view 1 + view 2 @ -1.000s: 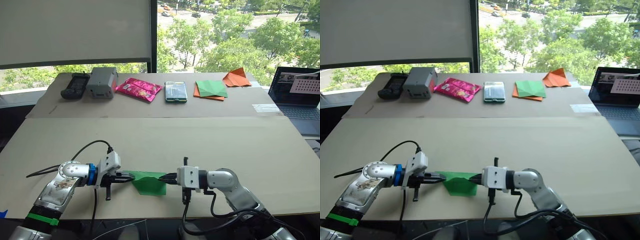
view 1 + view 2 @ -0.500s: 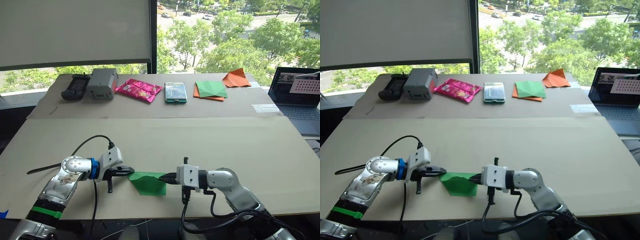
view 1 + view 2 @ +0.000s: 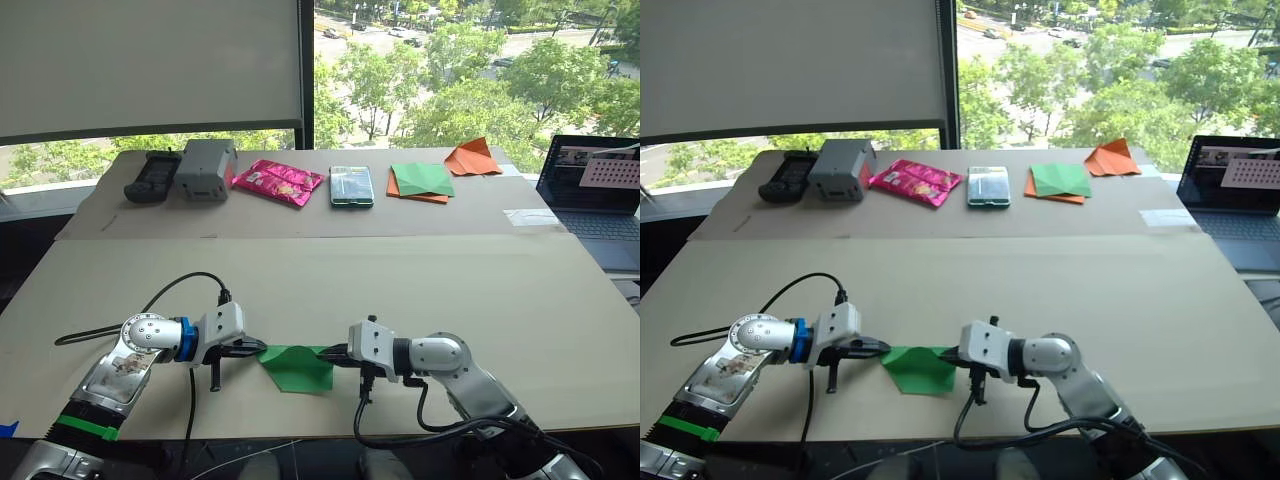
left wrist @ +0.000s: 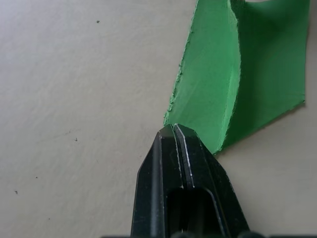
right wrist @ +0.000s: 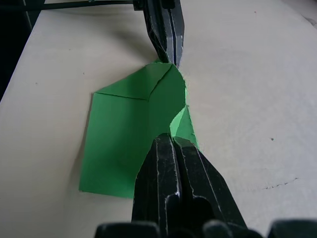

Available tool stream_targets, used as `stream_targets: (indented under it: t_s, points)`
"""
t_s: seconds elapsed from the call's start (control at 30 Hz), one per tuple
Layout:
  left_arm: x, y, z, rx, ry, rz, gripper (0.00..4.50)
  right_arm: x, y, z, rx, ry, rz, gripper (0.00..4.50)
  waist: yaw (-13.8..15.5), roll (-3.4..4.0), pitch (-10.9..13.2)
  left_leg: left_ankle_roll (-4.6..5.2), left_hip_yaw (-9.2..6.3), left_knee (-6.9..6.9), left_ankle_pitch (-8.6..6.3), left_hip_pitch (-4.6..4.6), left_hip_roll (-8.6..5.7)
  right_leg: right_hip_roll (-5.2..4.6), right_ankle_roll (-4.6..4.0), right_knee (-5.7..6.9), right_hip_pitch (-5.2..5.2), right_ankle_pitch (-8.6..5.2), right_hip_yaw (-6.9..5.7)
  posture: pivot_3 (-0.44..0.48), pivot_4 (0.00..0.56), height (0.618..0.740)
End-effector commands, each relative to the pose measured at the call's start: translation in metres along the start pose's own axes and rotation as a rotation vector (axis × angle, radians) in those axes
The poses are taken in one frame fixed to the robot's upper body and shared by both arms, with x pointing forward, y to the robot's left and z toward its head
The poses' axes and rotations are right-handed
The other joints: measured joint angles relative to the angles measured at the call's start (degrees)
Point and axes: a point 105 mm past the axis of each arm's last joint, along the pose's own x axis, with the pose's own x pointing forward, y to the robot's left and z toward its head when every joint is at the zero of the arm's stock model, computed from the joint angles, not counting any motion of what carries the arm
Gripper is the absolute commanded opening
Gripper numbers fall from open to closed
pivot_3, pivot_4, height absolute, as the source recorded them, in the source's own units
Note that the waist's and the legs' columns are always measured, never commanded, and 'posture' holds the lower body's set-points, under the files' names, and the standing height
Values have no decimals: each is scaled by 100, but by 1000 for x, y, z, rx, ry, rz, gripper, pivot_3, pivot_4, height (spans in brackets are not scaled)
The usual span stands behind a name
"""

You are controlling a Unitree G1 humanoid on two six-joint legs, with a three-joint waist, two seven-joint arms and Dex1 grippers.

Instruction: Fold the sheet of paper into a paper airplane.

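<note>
The sheet of paper (image 3: 297, 367), bright green and partly folded, lies near the front edge of the table (image 3: 400, 280) between my two grippers. Its upper edge is lifted into a ridge that runs from one gripper to the other. My left gripper (image 3: 258, 349) is shut at the paper's left corner (image 4: 198, 99); the corner sits right at its fingertips (image 4: 173, 130). My right gripper (image 3: 328, 353) is shut on the opposite edge of the sheet (image 5: 129, 129), pinching a small raised flap. The left gripper (image 5: 168, 54) also shows in the right wrist view, at the paper's far corner.
Along the back of the table lie a black controller (image 3: 151, 174), a grey box (image 3: 205, 166), a pink packet (image 3: 279, 180), a small flat case (image 3: 351, 185), a lighter green sheet on orange paper (image 3: 421, 179) and an orange paper triangle (image 3: 473, 155). A laptop (image 3: 598, 190) stands at the right.
The right gripper has turned slightly. The left forearm has shifted; both grippers stay on the sheet.
</note>
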Motion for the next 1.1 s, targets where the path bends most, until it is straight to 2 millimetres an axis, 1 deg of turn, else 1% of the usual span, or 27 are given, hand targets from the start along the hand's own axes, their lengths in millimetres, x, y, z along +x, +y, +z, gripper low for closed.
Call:
stream_targets:
  t_s: [0.03, 0.1, 0.3, 0.53, 0.8, 0.97, 1.1]
  points:
    - [7, -11, -20, -35, 72, -42, 23, 5, -6, 15, 16, -37, -18, 0, -1, 4, -4, 0, 0, 0, 0, 0, 0, 0, 0, 2, -1, 0, 0, 0, 150, 740]
    - [7, -11, -21, -29, 72, -41, 23, 7, -10, 15, 32, -24, -36, 0, -1, 6, -6, 0, 0, 0, 0, 0, 0, 0, 0, 3, -2, 0, 0, 0, 150, 740]
    - [6, -10, -22, -21, 71, -39, 23, 11, -8, 8, 45, 23, -25, 0, 1, 6, -13, 0, 0, 1, 0, -1, 0, 0, 0, 3, -2, 0, 0, 0, 150, 740]
    - [7, -7, -21, -17, 74, -30, 23, 13, 4, -6, 102, 96, -1, 0, 2, 4, -25, 0, 0, 1, 0, -1, 0, 0, 0, 2, -3, 0, 0, 0, 150, 740]
    - [7, -4, -21, -12, 78, -22, 23, 12, 1, -7, 117, 107, -26, 0, 0, 5, -33, 0, 0, 1, 0, -1, 0, 0, 0, 3, -4, 0, -1, 0, 150, 740]
    - [7, -3, -20, -5, 79, -19, 23, 14, 4, -15, 131, 152, -32, 0, -1, 5, -45, 0, 0, 0, 0, -1, 0, 0, 0, 3, -4, 0, -1, 0, 150, 740]
    - [7, 0, -14, -4, 53, -7, 23, 13, 4, -18, 136, 165, -33, 0, 0, 2, -51, 0, 0, 0, 0, -1, 0, 0, 0, 3, -5, -1, -1, 0, 150, 740]
